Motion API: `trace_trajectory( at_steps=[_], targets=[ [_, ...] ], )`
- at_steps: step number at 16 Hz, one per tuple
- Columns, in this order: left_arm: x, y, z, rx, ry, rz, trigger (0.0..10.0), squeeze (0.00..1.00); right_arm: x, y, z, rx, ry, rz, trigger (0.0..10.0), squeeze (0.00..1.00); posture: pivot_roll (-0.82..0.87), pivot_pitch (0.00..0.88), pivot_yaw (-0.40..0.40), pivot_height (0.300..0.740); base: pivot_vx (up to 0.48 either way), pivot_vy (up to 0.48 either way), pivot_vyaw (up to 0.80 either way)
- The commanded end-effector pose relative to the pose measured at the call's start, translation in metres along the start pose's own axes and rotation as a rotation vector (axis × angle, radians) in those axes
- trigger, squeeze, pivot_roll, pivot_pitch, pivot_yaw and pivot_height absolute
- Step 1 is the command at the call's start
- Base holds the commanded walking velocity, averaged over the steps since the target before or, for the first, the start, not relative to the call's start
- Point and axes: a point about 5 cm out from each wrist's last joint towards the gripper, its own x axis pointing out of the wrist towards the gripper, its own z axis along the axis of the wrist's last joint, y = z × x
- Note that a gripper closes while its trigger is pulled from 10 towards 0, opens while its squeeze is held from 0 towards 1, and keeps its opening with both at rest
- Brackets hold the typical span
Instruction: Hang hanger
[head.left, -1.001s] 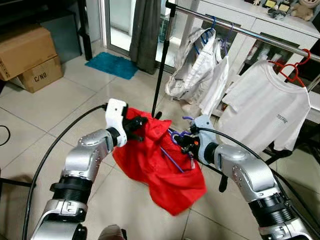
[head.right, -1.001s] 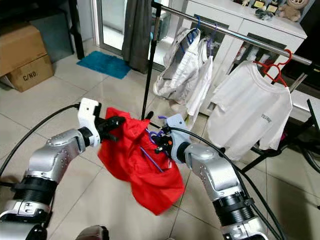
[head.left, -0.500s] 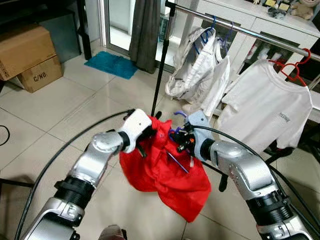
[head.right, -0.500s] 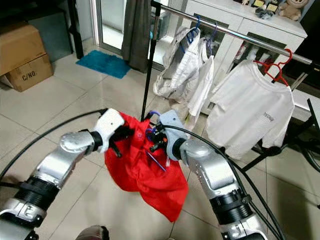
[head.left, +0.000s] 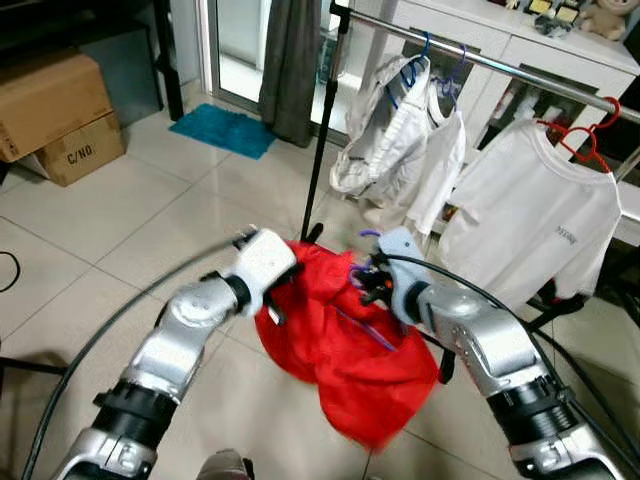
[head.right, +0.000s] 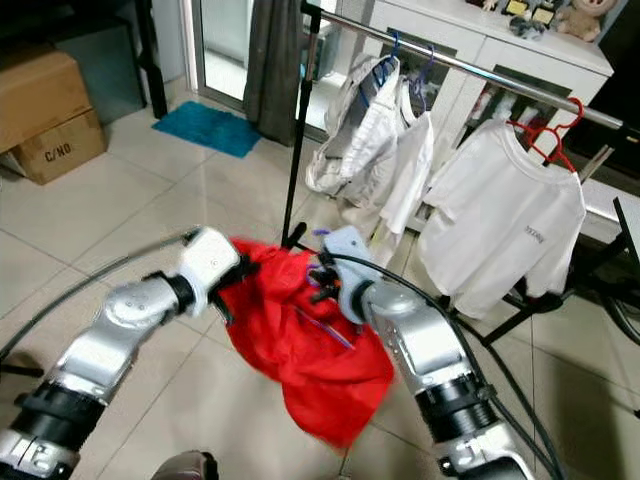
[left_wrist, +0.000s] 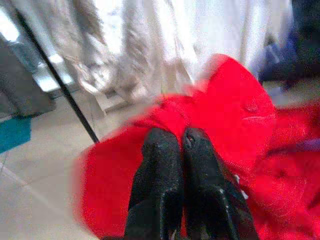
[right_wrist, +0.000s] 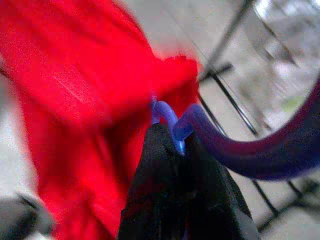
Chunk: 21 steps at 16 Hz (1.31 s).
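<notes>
Three garments already hung on the metal clothes rail (head.left: 520, 75): a crumpled white jacket (head.left: 395, 130) on blue hangers near the rail's left end, a white sleeveless top beside it, and a white T-shirt (head.left: 530, 220) on a red hanger (head.left: 590, 135) toward its right end. The rail's black upright post (head.left: 322, 150) stood directly behind the red garment (head.left: 350, 340), between the arms and the rail. Cardboard boxes (head.left: 55, 110) sat at far left of the tiled floor (head.left: 120, 230), with a teal mat (head.left: 222, 130) by the doorway and a grey curtain (head.left: 290, 60) above it.

The purple hanger (right_wrist: 240, 145) was held in mid-air, below the rail and in front of it, hook up by the right gripper (right_wrist: 172, 142), its thin plastic bar running down and right across the soft, wrinkled red cloth. Right jaws were pressed together on the hook's base. The left gripper (left_wrist: 175, 145) had its jaws closed, pinching a fold of the red garment at its upper left edge. Wrist views were blurred.
</notes>
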Motion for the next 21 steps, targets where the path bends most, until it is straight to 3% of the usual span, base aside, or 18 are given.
trace_trajectory(
  at_steps=[1,4,6,8,11,13,14,15,17,18,20,21],
  targets=[
    [-0.003,0.006,0.014,-0.029,-0.070,0.039,0.0,0.00,-0.003,-0.013,-0.012,-0.019,0.062,-0.073,10.0,0.00,0.02,0.000,-0.133,0.740,0.000,0.000,0.00],
    [-0.006,0.010,0.006,-0.052,-0.040,0.072,0.0,0.00,0.000,-0.008,-0.023,-0.096,0.112,-0.037,10.0,0.00,0.03,0.000,-0.138,0.740,0.000,0.000,0.00],
    [-0.005,0.012,0.004,-0.081,-0.031,0.097,0.0,0.00,0.001,-0.002,-0.010,-0.047,0.040,-0.002,10.0,0.00,0.02,0.000,-0.135,0.740,0.000,0.000,0.00],
    [-0.004,0.015,0.006,-0.079,-0.038,0.136,0.0,0.00,0.001,-0.007,-0.006,-0.014,0.018,-0.039,10.0,0.00,0.02,0.000,-0.133,0.740,0.000,0.000,0.00],
    [-0.007,0.026,-0.007,-0.038,0.049,0.239,0.0,0.00,-0.004,-0.012,0.004,0.150,-0.047,-0.060,10.0,0.00,0.02,0.000,-0.132,0.740,0.000,0.000,0.00],
    [-0.007,0.013,-0.020,-0.048,0.115,0.172,0.0,0.00,-0.008,-0.029,0.013,0.370,-0.124,-0.207,10.0,0.00,0.02,0.000,-0.135,0.740,0.000,0.000,0.00],
    [-0.005,0.000,-0.024,-0.056,0.132,0.093,0.0,0.00,-0.009,-0.037,0.018,0.456,-0.177,-0.281,10.0,0.00,0.02,0.000,-0.135,0.740,0.000,0.000,0.00],
    [-0.004,-0.007,-0.025,-0.061,0.136,0.056,0.0,0.00,-0.010,-0.040,0.021,0.480,-0.213,-0.309,10.0,0.00,0.02,0.000,-0.134,0.740,0.000,0.000,0.00],
    [0.005,-0.030,-0.021,-0.099,0.118,-0.040,0.0,0.00,-0.013,-0.037,0.044,0.464,-0.355,-0.321,10.0,0.00,0.02,0.000,-0.132,0.740,0.000,0.000,0.00],
    [0.007,-0.033,-0.019,-0.108,0.108,-0.050,0.0,0.00,-0.012,-0.034,0.046,0.460,-0.351,-0.303,10.0,0.00,0.02,0.000,-0.132,0.740,0.000,0.000,0.00],
    [0.012,-0.033,-0.007,-0.148,0.044,-0.039,0.0,0.00,0.002,-0.011,0.019,0.232,-0.126,-0.163,10.0,0.00,0.02,0.000,-0.133,0.740,0.000,0.000,0.00],
    [0.012,-0.022,-0.001,-0.149,0.008,0.022,0.0,0.00,0.003,-0.006,0.005,0.188,-0.061,-0.146,10.0,0.00,0.02,0.000,-0.135,0.740,0.000,0.000,0.00]
  ],
)
